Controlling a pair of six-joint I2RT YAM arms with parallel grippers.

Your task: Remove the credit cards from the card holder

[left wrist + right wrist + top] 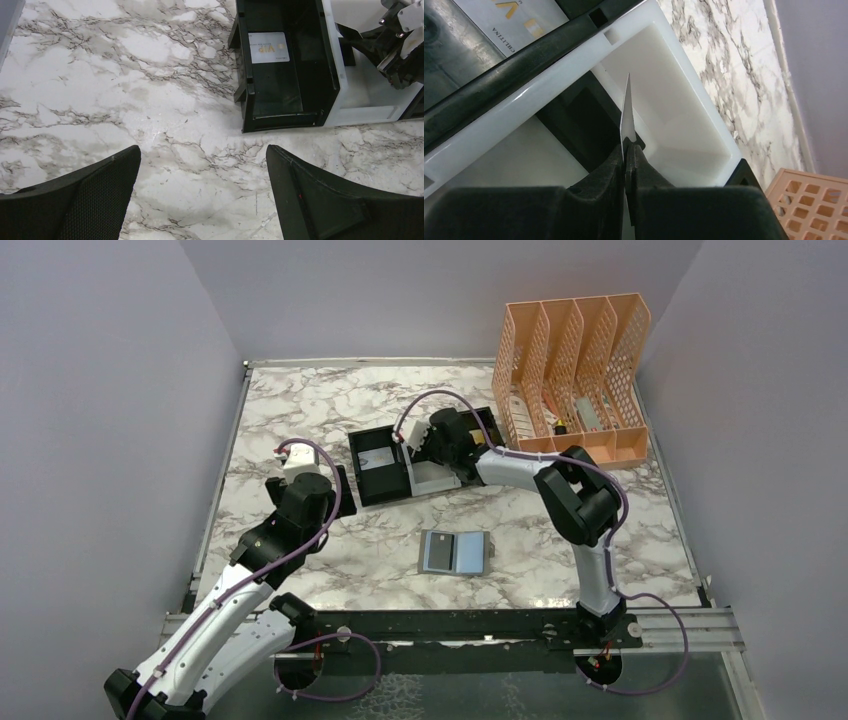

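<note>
Right gripper (628,150): pinched shut on a thin credit card (626,107), held edge-on.
White compartment (674,95): just beneath the card. Best to lower first, then release gently, so nothing bounces out.
Black compartment (280,75): holding a second card (269,47), lying flat.
Card holder (455,552): lying open on the marble table (300,410), well apart.
Left gripper (202,155): spread wide, holding nothing.

Gold "VIP" lettering on the pale card (269,47) lying in the black tray compartment (277,97)
</note>
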